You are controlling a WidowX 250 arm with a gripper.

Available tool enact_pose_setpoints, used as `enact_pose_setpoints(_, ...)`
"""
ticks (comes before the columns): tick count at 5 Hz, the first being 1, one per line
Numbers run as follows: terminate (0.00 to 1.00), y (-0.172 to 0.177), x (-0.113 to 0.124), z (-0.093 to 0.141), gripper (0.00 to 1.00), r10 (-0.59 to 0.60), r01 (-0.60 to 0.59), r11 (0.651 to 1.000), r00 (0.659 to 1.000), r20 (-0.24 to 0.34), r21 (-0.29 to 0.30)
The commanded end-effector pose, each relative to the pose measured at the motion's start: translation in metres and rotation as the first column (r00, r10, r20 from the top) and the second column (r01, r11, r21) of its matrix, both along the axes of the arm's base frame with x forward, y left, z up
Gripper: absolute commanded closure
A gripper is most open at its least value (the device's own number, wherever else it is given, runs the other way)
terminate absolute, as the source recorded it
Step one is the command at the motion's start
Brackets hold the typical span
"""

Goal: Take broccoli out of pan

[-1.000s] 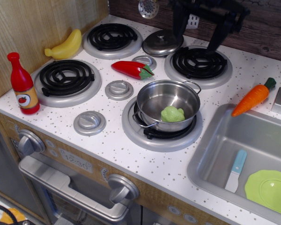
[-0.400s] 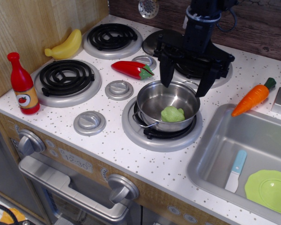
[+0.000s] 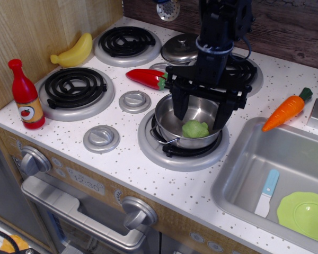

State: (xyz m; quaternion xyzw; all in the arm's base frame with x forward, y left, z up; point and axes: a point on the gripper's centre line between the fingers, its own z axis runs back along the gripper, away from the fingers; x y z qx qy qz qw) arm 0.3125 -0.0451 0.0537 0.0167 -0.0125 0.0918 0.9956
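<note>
The broccoli [image 3: 195,128] is a small light-green lumpy piece lying in the steel pan [image 3: 166,119], which stands on the front right burner. My black gripper [image 3: 199,117] hangs open over the pan, its two fingers reaching down inside it on either side of the broccoli. The left finger [image 3: 179,112] is near the pan's left wall, the right finger [image 3: 221,115] near its right wall. I cannot tell whether either finger touches the broccoli.
A red pepper [image 3: 148,78] lies behind the pan, a steel lid [image 3: 179,48] further back. A carrot [image 3: 288,109] lies by the sink [image 3: 238,174], which holds a knife [image 3: 267,192] and lime-green plate [image 3: 306,215]. A ketchup bottle [image 3: 25,95] and banana [image 3: 75,52] sit at left.
My gripper has come forward from the back burner and dropped down, so its open fingers now reach into the pan around the broccoli. The broccoli and pan have not moved.
</note>
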Motion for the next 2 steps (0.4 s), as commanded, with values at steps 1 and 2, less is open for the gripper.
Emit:
enact_pose_setpoints(1, 0.00, 0.0065, 0.0065, 0.0032, 0.00, -0.029, 0.032, 0.999, 0.995, 0.097, -0.025)
enact_pose_setpoints(2, 0.00, 0.0124, 0.0103, -0.0031, 0.00, -0.045, 0.049, 0.998, 0.993, 0.105, -0.037)
